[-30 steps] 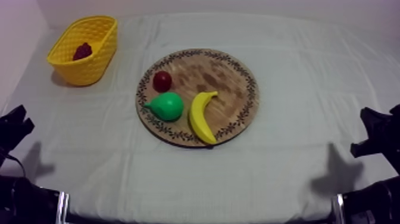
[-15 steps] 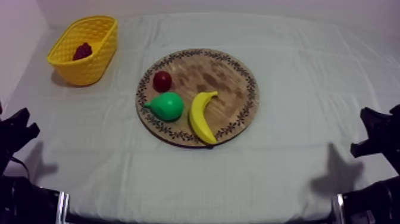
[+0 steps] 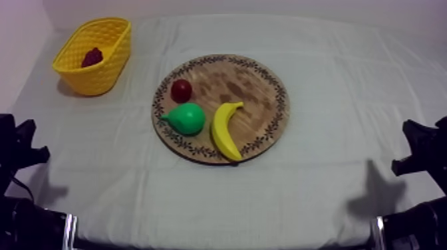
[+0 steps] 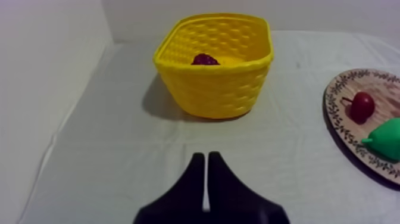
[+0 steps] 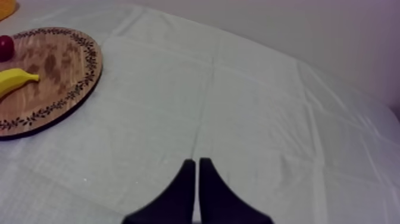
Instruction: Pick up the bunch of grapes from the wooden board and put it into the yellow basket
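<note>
As the grey-white cloth (image 3: 332, 100) covers the whole table, we see the round wooden board (image 3: 259, 83) at the centre of the top view and the yellow basket (image 3: 101, 78) at the upper left, well apart from it. The left gripper (image 4: 206, 156) sits at the lower left edge and the right gripper (image 5: 196, 161) at the lower right edge. Each has its 2 fingers pressed together into a narrow wedge, holding nothing. On the board lie the banana (image 3: 224, 129), the pear (image 3: 187, 118) just beside it, and the small red fruit (image 3: 181, 90) just above the pear. The bunch of grapes (image 3: 92, 57) lies inside the basket.
</note>
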